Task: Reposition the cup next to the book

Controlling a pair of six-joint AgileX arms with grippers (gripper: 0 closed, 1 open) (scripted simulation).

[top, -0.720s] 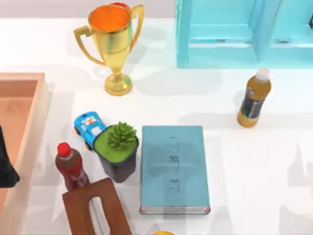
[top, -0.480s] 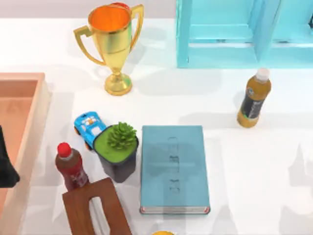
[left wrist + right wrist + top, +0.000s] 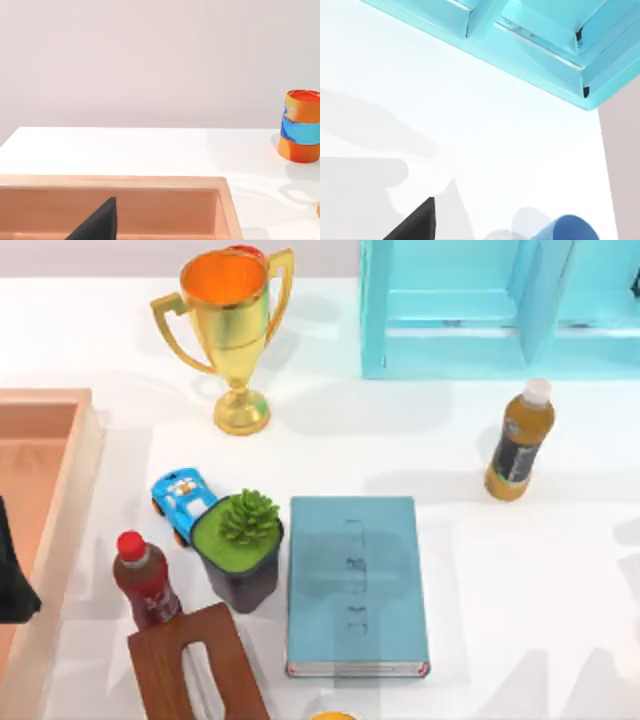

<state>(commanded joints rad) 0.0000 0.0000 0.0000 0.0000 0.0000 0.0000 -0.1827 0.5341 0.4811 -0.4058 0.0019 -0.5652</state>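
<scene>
The left arm (image 3: 12, 580) sits at the far left edge of the top view as a dark shape, low and to the side; one dark fingertip of the left gripper (image 3: 97, 222) juts up in its wrist view. A dark fingertip of the right gripper (image 3: 415, 222) likewise points up in its own wrist view; neither view shows how the fingers stand.

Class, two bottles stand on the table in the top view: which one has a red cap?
The dark red bottle at the table's left, between the wooden tray and the potted plant. The amber bottle at the right wears a white cap.
</scene>
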